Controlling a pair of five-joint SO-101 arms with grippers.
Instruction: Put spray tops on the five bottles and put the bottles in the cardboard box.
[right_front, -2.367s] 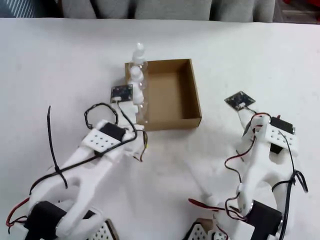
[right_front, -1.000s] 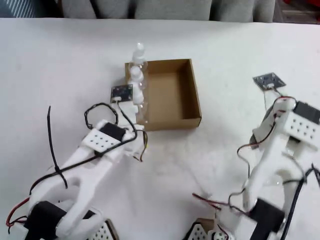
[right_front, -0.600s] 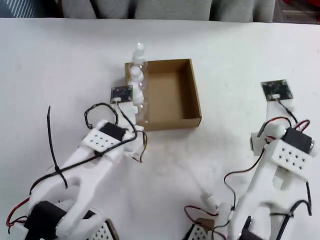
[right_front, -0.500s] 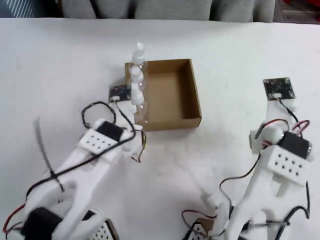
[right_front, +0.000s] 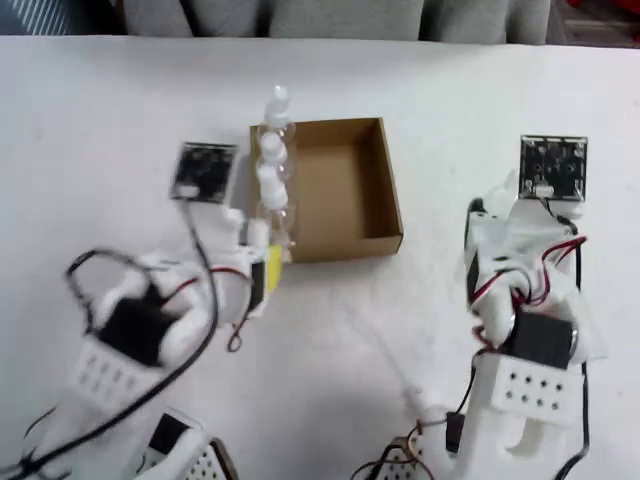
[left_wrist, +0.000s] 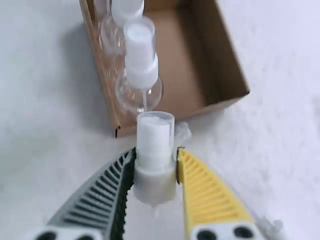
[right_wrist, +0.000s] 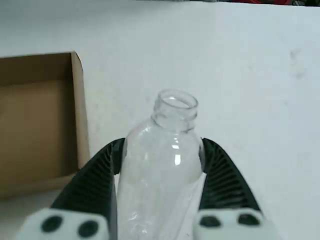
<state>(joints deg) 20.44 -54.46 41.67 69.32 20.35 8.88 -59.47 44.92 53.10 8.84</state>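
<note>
While both arms are loaded, this reads as the capping step for one more bottle. Left gripper (left_wrist: 155, 151) is clamped on a white spray top (left_wrist: 154, 162), grey finger on one side and yellow finger on the other, nozzle end pointing away from the wrist. It sits just off the near-left corner of the cardboard box (right_front: 340, 190), which lies mid-table, nearer the far edge of the table (right_front: 120, 100). Three capped bottles (right_front: 272, 185) stand in a row inside the box along its left wall; the rest of the box floor is bare.

Right gripper (right_wrist: 162, 145) is closed around the body of a clear bottle (right_wrist: 161, 167), neck open with no top on it, black fingers on both sides. It is on the right half of the table, well apart from the box's right wall.

Judgement: three of five done, and the fourth is in hand as two separate parts. Next move needs the arms brought together over the bare table near the box. The right arm has to hold the neck steady. The left has to line the top's collar squarely over that opening before pressing or turning it down. A misaligned collar would likely skid off the rim. Boxing comes after that.
</note>
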